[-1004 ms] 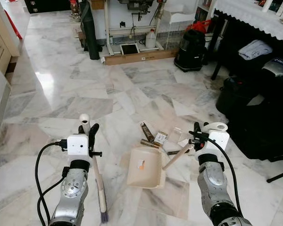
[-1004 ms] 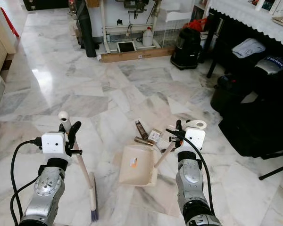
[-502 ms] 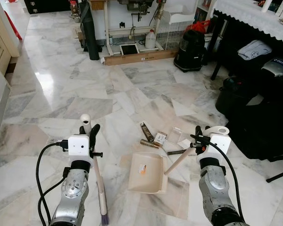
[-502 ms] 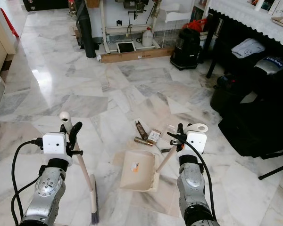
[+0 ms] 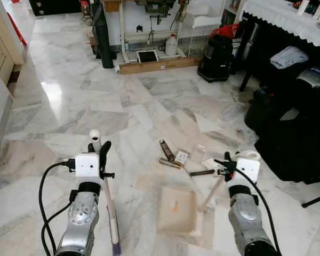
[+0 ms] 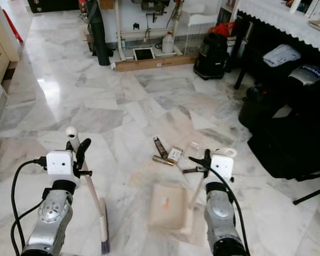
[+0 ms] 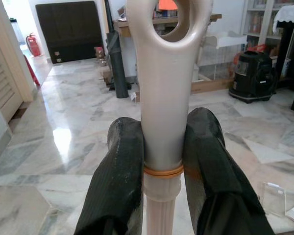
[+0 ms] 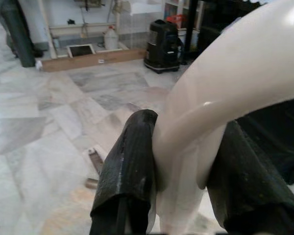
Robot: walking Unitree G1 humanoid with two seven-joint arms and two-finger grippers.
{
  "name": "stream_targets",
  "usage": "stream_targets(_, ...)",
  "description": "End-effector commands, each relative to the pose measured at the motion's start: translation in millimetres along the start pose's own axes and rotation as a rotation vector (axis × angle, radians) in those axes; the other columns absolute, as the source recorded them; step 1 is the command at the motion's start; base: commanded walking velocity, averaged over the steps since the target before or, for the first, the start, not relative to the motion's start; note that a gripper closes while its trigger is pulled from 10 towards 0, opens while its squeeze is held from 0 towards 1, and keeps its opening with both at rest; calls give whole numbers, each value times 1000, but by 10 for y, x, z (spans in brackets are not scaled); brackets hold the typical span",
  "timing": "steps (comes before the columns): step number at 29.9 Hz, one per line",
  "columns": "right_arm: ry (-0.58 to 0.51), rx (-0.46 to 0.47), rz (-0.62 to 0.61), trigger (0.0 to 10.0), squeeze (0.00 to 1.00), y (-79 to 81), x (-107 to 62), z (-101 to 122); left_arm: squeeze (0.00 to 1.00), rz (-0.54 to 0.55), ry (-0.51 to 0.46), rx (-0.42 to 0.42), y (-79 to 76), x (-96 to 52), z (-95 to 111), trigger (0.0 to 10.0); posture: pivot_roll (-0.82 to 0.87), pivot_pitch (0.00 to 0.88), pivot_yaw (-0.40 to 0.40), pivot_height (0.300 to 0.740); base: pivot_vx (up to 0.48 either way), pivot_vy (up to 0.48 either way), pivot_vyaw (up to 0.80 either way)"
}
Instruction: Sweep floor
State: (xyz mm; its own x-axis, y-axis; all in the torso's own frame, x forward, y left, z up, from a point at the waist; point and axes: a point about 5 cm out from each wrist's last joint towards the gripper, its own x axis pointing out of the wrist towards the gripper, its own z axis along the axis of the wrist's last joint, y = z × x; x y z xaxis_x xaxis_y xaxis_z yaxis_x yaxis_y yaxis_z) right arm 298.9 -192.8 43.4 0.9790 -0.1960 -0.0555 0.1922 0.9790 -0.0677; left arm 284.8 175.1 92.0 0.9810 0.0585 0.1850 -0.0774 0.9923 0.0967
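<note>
Both jaws pinch: left gripper (image 5: pixel 98 151) clamps the cream plastic broom handle (image 7: pixel 162 122), right gripper (image 6: pixel 207 158) grips the beige plastic dustpan (image 5: pixel 177 209), blurred, contents unclear, near scattered litter (image 5: pixel 177 156).

A cream broom (image 5: pixel 111 210) is held nearly upright, its purple bristles (image 5: pixel 116 248) set on the marble floor (image 5: pixel 69 101). A cream dustpan (image 5: pixel 177 209), motion-blurred, is seen low over the floor by its long handle (image 5: pixel 213 191). Small litter (image 5: pixel 180 157) is scattered just beyond it.
</note>
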Motion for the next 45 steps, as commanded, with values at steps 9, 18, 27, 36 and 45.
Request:
stream_targets(9,-75,28,33,10000,0,121,71,191,0,31,-32,21,41,-29,65,10000,93,35,-76,740,0,0,0)
stream_targets(18,-81,37,85,10000,0,191,9,166,0,33,-17,24,39,-58,37,10000,86,47,-72,740,112,0,0)
stream_targets(27,-66,38,96,10000,0,199,-6,147,0,28,-16,25,31,-50,41,10000,87,52,-72,740,287,0,0)
stream_targets(36,-59,44,115,10000,0,229,-18,139,0,30,-13,26,36,-60,38,10000,89,53,-72,740,292,0,0)
stream_targets(45,-56,47,125,10000,0,245,-20,141,0,29,-12,27,34,-58,37,10000,90,51,-73,740,290,0,0)
